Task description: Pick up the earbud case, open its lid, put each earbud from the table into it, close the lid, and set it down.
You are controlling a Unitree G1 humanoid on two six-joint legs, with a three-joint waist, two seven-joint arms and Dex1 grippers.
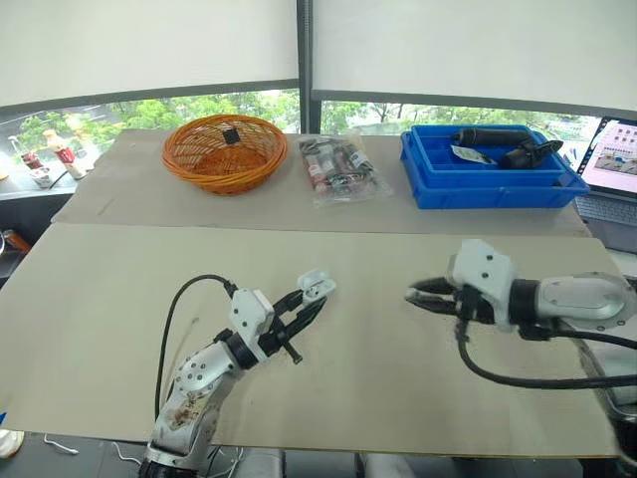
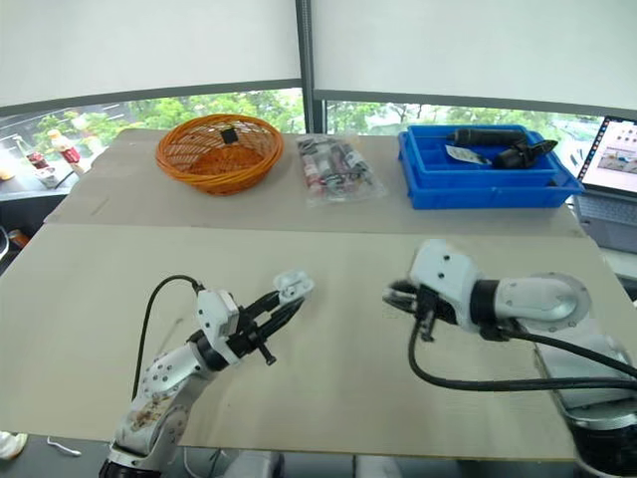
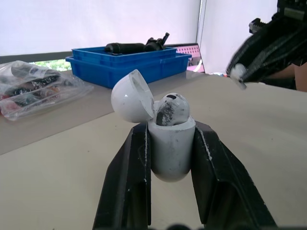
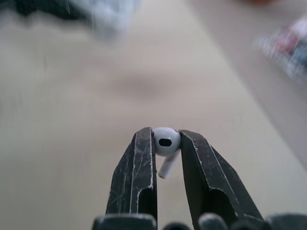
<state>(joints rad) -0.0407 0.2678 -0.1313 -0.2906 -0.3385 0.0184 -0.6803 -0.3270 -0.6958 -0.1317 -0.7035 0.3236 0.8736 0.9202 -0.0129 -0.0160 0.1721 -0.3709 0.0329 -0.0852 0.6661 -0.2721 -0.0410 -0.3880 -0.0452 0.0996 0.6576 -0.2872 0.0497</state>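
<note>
Your left end effector (image 1: pixel 311 304) is clamped on the earbud case (image 3: pixel 171 151) above the desk (image 1: pixel 378 378) | lid (image 3: pixel 130 97) hinged open, one earbud (image 3: pixel 172 108) seated inside | your right end effector (image 4: pixel 166 136) pinches the other earbud (image 4: pixel 165 141), near the case.

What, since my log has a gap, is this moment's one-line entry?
left gripper: shut on case, lid open | right gripper: shut on earbud
</note>
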